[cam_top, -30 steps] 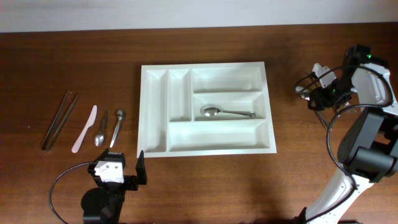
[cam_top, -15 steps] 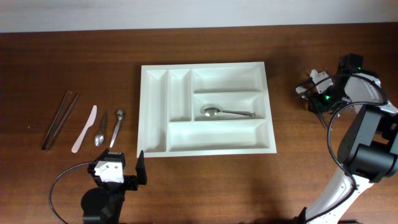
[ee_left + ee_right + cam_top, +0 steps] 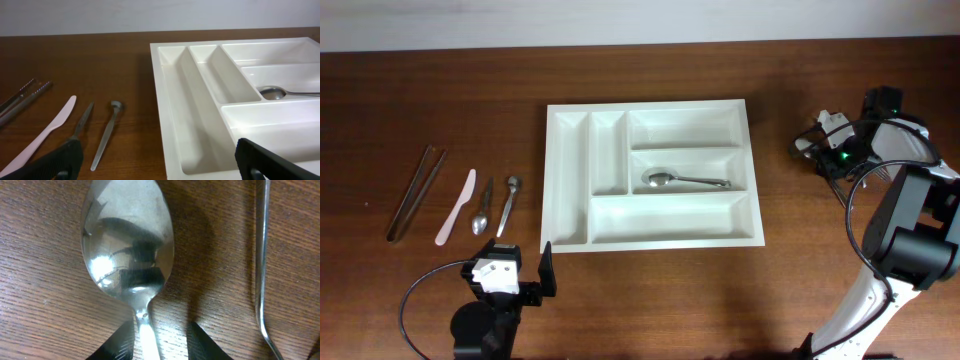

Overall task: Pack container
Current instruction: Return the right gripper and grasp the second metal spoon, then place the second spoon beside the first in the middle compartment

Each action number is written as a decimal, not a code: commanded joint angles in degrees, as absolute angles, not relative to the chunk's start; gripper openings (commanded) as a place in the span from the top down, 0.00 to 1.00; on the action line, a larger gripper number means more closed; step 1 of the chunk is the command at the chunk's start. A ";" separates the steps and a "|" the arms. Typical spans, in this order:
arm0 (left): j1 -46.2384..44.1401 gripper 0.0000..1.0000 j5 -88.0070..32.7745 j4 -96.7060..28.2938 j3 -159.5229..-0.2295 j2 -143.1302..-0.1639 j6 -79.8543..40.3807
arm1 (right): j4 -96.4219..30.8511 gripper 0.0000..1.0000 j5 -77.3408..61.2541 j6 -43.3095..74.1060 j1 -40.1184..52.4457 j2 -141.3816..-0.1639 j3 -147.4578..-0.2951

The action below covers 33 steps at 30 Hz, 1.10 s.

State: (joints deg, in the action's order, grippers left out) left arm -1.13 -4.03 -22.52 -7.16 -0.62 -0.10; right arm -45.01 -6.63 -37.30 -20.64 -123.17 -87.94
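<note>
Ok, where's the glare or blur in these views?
Overhead: evenly lit and sharp, container casting only a faint shadow. Left wrist: container crisp, left pincer's fingers dark and soft-edged. Right wrist: spoon bowl shows bright glare and dark reflections.

Near the table's left edge I see tongs, a pale plastic knife, a small spoon, another slim utensil.

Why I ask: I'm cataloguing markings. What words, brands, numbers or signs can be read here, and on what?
No text can be read in any view.
The white container shows no brand or label.
The close-up spoon shows only reflections, no stamp.
The utensils left of the container show no marks; any fine stamp would be too small to see.
</note>
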 commanded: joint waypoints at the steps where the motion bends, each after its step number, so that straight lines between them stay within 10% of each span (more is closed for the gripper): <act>1: -1.34 0.01 -3.60 -22.33 -6.74 -0.34 -0.43 | -44.97 0.60 -7.53 -36.99 -20.64 -124.25 -87.26; 10: -1.34 0.01 -3.60 -22.33 -6.74 -0.34 -0.43 | -45.10 0.96 -8.62 -36.97 -20.60 -124.25 -86.35; 25: -1.34 0.01 -3.60 -22.33 -6.74 -0.34 -0.45 | -59.92 0.96 -12.49 -34.94 -9.96 -121.43 -109.93; 33: -1.34 0.01 -3.60 -22.33 -6.74 -0.34 -0.43 | -68.34 0.96 -20.91 -59.07 3.97 -121.47 -115.70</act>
